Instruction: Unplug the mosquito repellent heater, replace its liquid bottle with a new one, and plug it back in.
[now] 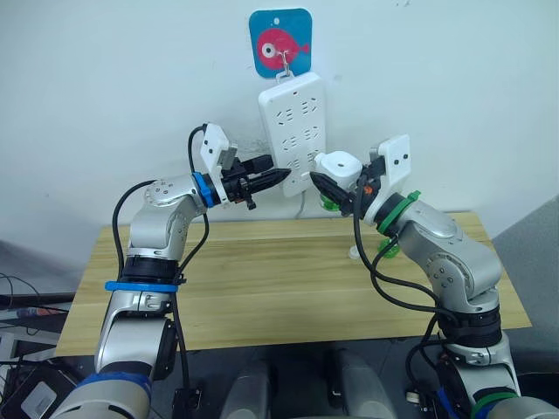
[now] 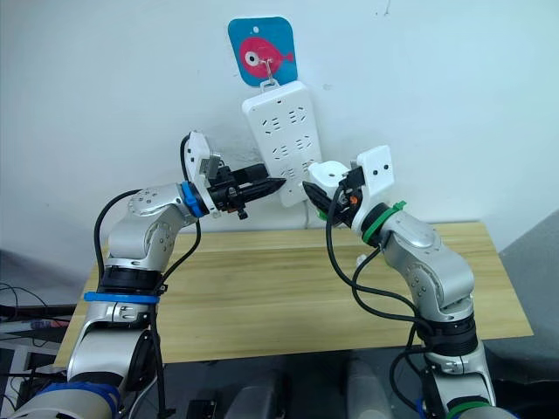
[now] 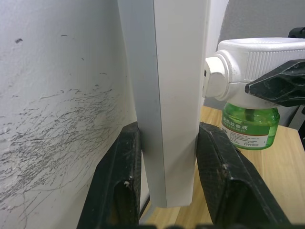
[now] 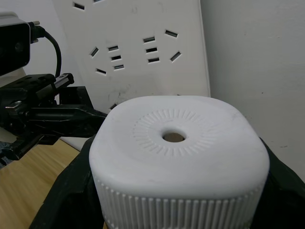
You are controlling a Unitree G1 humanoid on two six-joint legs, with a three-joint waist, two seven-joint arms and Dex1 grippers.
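Note:
The white mosquito repellent heater [image 1: 339, 163] is held against the lower right face of the hanging white power strip [image 1: 293, 122]. Its plug end [image 3: 213, 78] touches the strip. A green liquid bottle [image 3: 249, 125] hangs under the heater. My right gripper [image 1: 335, 181] is shut on the heater, with black fingers on both of its sides. The heater's round vented top [image 4: 174, 138] faces the right wrist camera. My left gripper [image 1: 278, 179] is shut on the strip's lower left edge, one finger [image 3: 119, 167] behind it and one in front.
The strip hangs from a hook on a blue card with a red fish [image 1: 281, 42] on the white wall. Below is a wooden table [image 1: 262, 275]. A green object [image 1: 389, 248] and a small white piece [image 1: 354, 253] lie on it behind my right arm.

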